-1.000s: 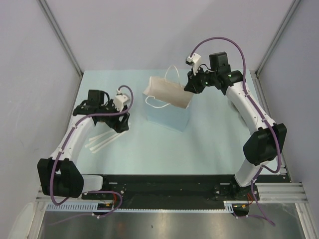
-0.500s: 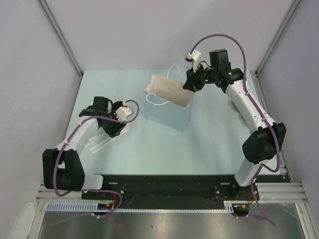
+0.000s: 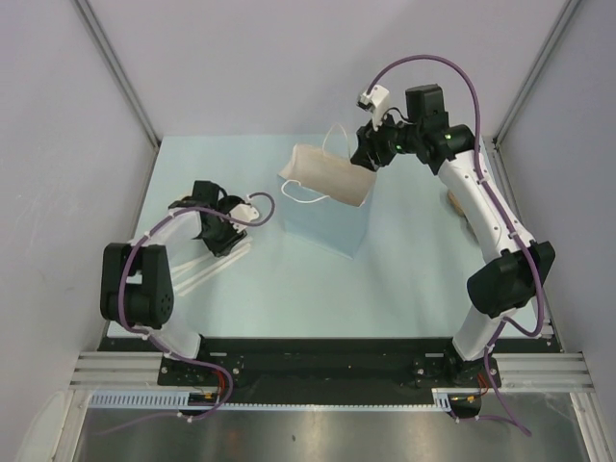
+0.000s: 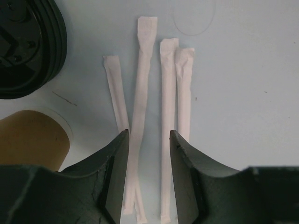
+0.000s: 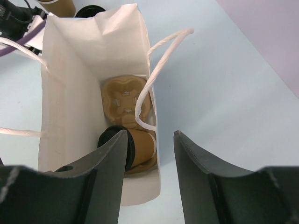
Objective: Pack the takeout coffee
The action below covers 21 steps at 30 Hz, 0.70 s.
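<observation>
The takeout coffee (image 5: 142, 145), a brown paper cup with a black lid, lies tilted on a brown pulp carrier (image 5: 122, 95) at the bottom of the white paper bag (image 5: 74, 93). My right gripper (image 5: 149, 135) hangs open above the bag's mouth and holds nothing. From above, the bag (image 3: 322, 207) stands mid-table with the right gripper (image 3: 366, 159) at its far rim; the cup is hidden there. My left gripper (image 4: 148, 135) is open low over several wrapped straws (image 4: 140, 88), with two of them between its fingers.
Stacked black lids (image 4: 23, 46) and an unlidded brown cup (image 4: 32, 135) sit just left of the straws. The bag's white rope handles (image 5: 159, 51) arch over its mouth. A tan object (image 3: 459, 204) shows behind the right arm. Grey walls enclose the table on three sides.
The left arm has folded back and brought its gripper over the straws with its jaws narrower. The right gripper has drawn up and back from the bag's mouth.
</observation>
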Each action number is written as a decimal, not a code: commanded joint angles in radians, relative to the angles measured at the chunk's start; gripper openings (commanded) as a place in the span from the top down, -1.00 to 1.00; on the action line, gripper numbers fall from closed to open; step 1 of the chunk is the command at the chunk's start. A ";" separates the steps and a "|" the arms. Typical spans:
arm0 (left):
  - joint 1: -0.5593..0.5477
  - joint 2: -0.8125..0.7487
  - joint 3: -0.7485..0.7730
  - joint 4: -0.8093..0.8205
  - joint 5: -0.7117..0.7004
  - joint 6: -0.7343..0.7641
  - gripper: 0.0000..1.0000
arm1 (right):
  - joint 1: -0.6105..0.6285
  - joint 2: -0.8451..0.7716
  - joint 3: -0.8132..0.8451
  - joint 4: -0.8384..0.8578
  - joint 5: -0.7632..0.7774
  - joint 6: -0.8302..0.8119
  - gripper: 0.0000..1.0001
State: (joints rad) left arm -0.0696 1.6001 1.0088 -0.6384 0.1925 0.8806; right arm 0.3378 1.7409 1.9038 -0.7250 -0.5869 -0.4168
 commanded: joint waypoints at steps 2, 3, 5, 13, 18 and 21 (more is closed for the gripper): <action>-0.015 0.061 0.054 0.052 -0.019 0.026 0.11 | 0.009 -0.026 0.073 -0.017 0.039 0.035 -0.02; -0.016 0.070 0.056 0.055 -0.022 0.029 0.12 | 0.010 -0.029 0.078 -0.022 0.044 0.041 -0.03; -0.019 0.095 0.054 0.075 -0.036 0.032 0.12 | 0.010 -0.032 0.086 -0.027 0.047 0.046 -0.04; -0.021 0.164 0.044 0.095 -0.079 0.054 0.22 | 0.010 -0.046 0.086 -0.051 0.068 0.050 -0.04; -0.024 0.152 0.039 0.060 -0.045 0.060 0.53 | 0.010 -0.046 0.086 -0.044 0.073 0.052 -0.03; -0.030 0.126 0.047 0.030 -0.027 0.043 0.78 | 0.013 -0.044 0.086 -0.044 0.071 0.053 -0.03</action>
State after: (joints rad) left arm -0.0902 1.7378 1.0447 -0.5533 0.1341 0.9180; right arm 0.3450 1.7405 1.9476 -0.7742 -0.5236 -0.3744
